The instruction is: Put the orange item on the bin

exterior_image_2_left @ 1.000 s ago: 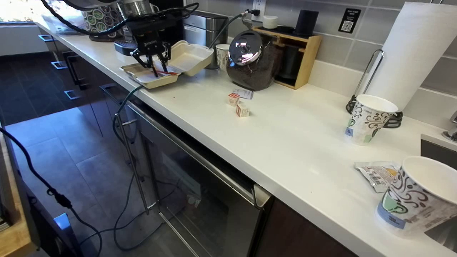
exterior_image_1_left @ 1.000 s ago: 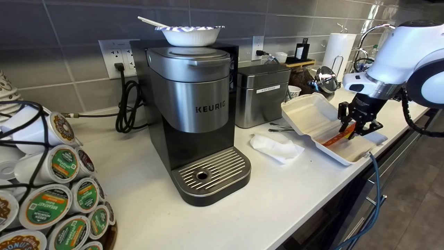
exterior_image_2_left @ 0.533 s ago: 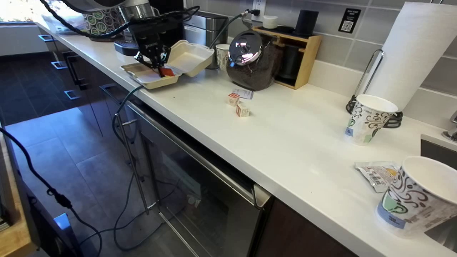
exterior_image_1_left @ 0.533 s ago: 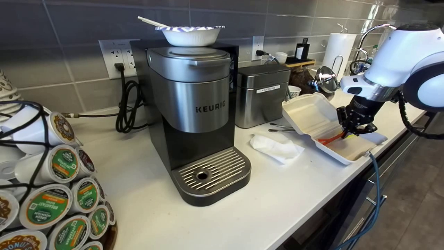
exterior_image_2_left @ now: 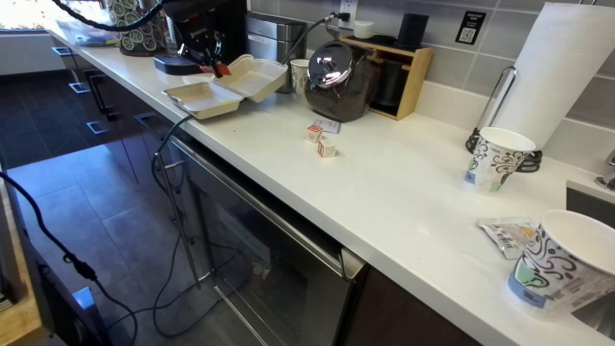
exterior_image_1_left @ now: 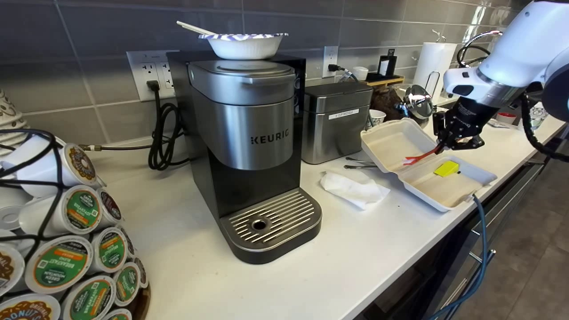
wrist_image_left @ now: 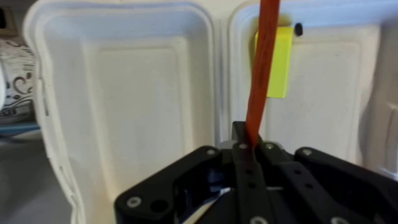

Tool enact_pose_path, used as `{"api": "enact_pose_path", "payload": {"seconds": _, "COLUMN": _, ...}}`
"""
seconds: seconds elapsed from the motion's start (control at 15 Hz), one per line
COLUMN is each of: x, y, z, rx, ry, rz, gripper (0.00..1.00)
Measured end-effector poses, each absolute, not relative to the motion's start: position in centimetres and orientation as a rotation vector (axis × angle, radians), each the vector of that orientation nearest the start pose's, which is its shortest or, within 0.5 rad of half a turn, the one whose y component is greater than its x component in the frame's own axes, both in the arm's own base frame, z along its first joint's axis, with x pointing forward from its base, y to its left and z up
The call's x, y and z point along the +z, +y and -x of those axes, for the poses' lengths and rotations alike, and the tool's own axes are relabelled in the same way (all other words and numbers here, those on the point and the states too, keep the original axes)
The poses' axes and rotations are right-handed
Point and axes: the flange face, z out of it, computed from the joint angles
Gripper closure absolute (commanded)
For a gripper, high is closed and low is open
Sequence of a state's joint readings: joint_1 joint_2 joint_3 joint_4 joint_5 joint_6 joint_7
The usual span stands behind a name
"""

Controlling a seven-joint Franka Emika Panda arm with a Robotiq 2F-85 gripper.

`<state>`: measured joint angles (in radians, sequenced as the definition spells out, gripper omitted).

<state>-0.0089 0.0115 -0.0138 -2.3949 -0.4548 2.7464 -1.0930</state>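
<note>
Above the foam tray (exterior_image_1_left: 444, 192), the gripper (wrist_image_left: 253, 140) pinches the orange item (wrist_image_left: 263, 62); inside the tray lies a yellow piece (exterior_image_1_left: 446, 168).

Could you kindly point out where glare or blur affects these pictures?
In an exterior view, bright glare on the chrome jar lid, and what looks like a window washed out at top left; in an exterior view, light streaks on the wall tiles; in the wrist view, overall softness, leaving the orange item and gripper without crisp edges.
</note>
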Motion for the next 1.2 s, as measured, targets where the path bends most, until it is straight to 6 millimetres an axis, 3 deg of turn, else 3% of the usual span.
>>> {"api": "enact_pose_path", "payload": {"seconds": 0.2, "x": 37.3, "y": 1.0, "z": -52.7, "rx": -0.415, "ry": -2.366, "rz": 2.681, "gripper": 1.0}}
{"api": "enact_pose_path", "payload": {"seconds": 0.6, "x": 44.3, "y": 0.8, "z": -56.8, "rx": -0.745, "ry": -2.389, "rz": 2.75, "gripper": 0.99}}
{"api": "enact_pose_path", "payload": {"seconds": 1.0, "x": 44.3, "y": 1.1, "z": -57.6, "rx": -0.768, "ry": -2.405, "rz": 2.737, "gripper": 1.0}}
{"api": "enact_pose_path", "payload": {"seconds": 1.2, "x": 46.4, "y": 1.1, "z": -59.5, "rx": -0.821, "ry": -2.537, "rz": 2.706, "gripper": 1.0}}
